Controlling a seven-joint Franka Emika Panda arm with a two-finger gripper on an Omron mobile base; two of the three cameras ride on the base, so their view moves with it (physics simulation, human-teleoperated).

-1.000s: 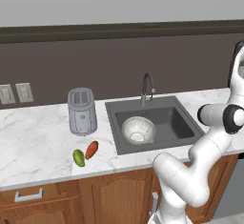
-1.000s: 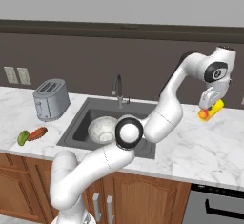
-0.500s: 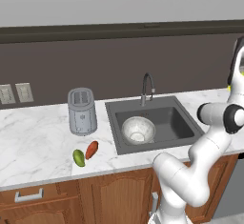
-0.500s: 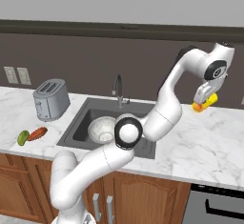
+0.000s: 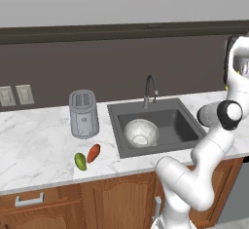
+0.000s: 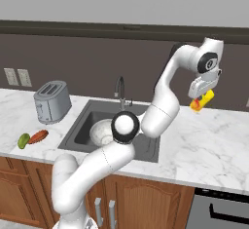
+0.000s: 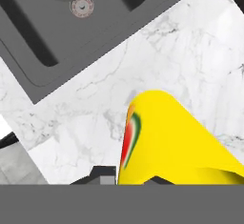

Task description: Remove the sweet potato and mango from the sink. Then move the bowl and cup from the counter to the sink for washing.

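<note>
While the gripper [image 6: 200, 99] is clamped on the yellow cup [image 6: 202, 100] high above the marble counter [image 6: 214, 145], right of the sink [image 6: 82, 125], a shallow hold could let it slip and roll away during the swing left. Nearer the sink, the bowl [image 6: 103, 132] already sits inside, so a careless drop might strike it. Farther left, the sweet potato [image 6: 38, 136] and mango [image 6: 23, 141] lie out. Since a second ago, the cup has risen.

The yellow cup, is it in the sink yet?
Not yet. The cup is held up in the air by the gripper, above the marble counter to the right of the sink.
</note>
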